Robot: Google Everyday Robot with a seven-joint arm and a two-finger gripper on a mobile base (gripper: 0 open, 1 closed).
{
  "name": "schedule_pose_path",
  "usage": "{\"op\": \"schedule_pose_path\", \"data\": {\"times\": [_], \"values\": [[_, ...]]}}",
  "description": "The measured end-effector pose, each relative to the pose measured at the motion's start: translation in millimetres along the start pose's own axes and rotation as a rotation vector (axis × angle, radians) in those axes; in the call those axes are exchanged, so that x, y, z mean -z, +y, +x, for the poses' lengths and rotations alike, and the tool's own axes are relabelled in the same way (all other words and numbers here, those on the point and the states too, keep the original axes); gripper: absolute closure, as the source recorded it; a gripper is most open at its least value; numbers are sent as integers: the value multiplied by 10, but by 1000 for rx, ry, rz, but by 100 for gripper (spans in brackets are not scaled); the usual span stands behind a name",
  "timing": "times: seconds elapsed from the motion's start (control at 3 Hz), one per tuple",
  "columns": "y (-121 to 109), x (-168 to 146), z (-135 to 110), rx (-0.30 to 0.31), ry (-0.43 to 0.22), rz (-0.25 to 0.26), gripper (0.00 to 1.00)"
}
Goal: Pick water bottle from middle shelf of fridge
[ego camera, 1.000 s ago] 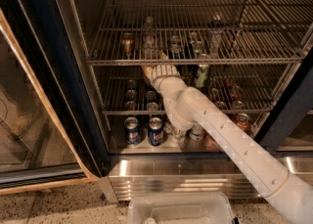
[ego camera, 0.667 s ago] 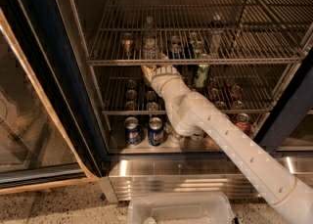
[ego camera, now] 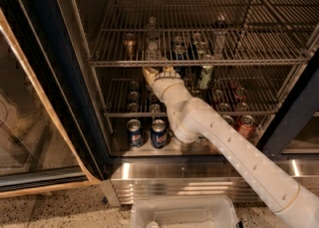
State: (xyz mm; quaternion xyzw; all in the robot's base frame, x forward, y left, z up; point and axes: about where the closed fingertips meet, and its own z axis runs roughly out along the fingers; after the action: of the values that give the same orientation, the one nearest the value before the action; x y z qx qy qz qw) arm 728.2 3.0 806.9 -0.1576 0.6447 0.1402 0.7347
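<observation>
The water bottle (ego camera: 151, 38), clear with ribbed sides, stands upright on the middle shelf (ego camera: 199, 62), a chrome wire rack in the fridge (ego camera: 55, 72). My gripper (ego camera: 157, 71) sits at the shelf's front rail, gripping the bottle. My white arm (ego camera: 224, 142) reaches in from the lower right. A dark-capped bottle (ego camera: 219, 33) stands on the same shelf to the right. A green-and-white can (ego camera: 206, 75) stands on the same shelf.
Several cans (ego camera: 179, 45) stand beside the water bottle. More cans (ego camera: 133, 100) fill the lower rack, and two blue cans (ego camera: 147, 132) stand on the floor panel. The open glass door (ego camera: 30, 122) is at the left. A clear bin (ego camera: 184, 214) is below.
My gripper has drawn back slightly toward the front of the fridge, with the water bottle. The other bottles and cans have not moved.
</observation>
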Motion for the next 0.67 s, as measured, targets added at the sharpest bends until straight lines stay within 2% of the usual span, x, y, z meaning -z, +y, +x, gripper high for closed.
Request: {"op": "schedule_pose_path", "data": {"times": [0.67], "values": [[77, 184, 9, -11, 4, 17, 100]]}}
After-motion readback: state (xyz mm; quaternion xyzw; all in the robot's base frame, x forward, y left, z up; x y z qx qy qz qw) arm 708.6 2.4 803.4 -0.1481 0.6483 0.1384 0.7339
